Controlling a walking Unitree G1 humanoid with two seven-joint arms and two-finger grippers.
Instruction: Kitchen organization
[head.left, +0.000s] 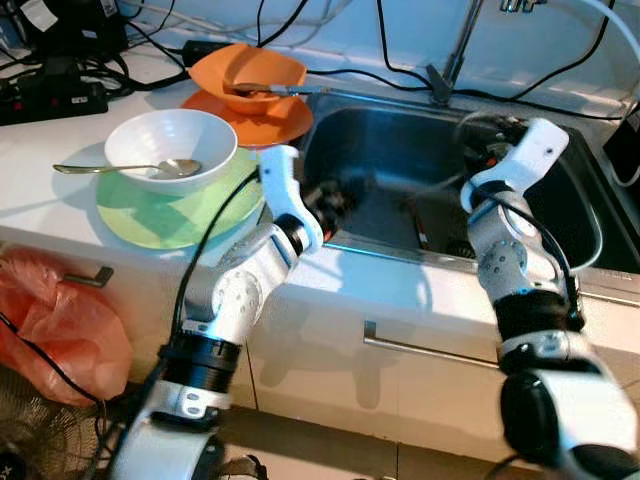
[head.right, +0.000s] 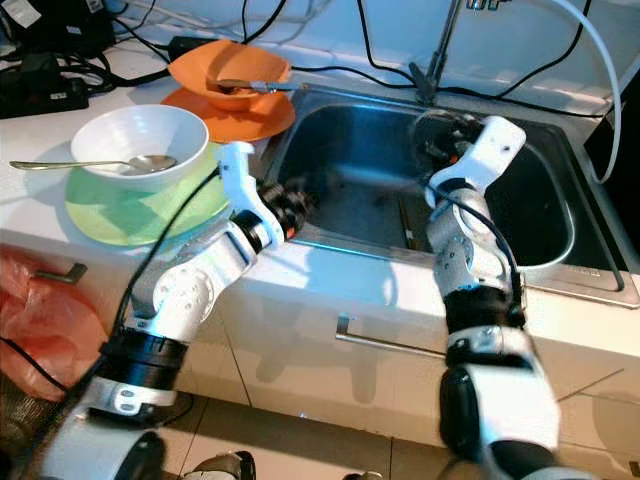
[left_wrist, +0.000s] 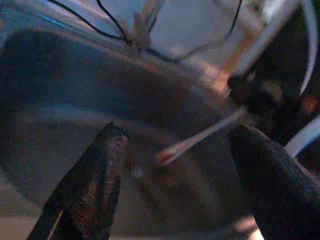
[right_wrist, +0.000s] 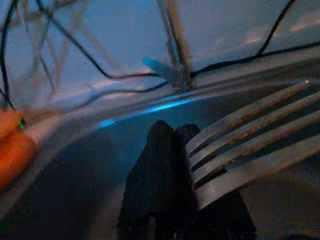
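Observation:
My right gripper (right_wrist: 172, 131) is shut on a metal fork (right_wrist: 240, 150), whose tines stick out past the black fingers. It hangs over the middle of the steel sink (head.left: 380, 130), and the head view shows the right gripper (head.left: 482, 140) blurred. My left gripper (head.left: 335, 200) reaches over the sink's left rim. The wrist view shows my left gripper (left_wrist: 177, 135) open above the basin. A pale thin utensil (left_wrist: 200, 142) with a reddish end lies between the fingers, touching neither. On the counter at left stands a white bowl (head.left: 170, 145) with a spoon (head.left: 130, 168), on a green plate (head.left: 170, 215).
An orange bowl (head.left: 245, 75) holding a utensil sits on an orange plate (head.left: 285, 122) behind the white bowl. The faucet (head.left: 455, 50) rises behind the sink. Cables and a power strip (head.left: 50, 95) crowd the back left. A red bag (head.left: 50, 320) hangs below the counter.

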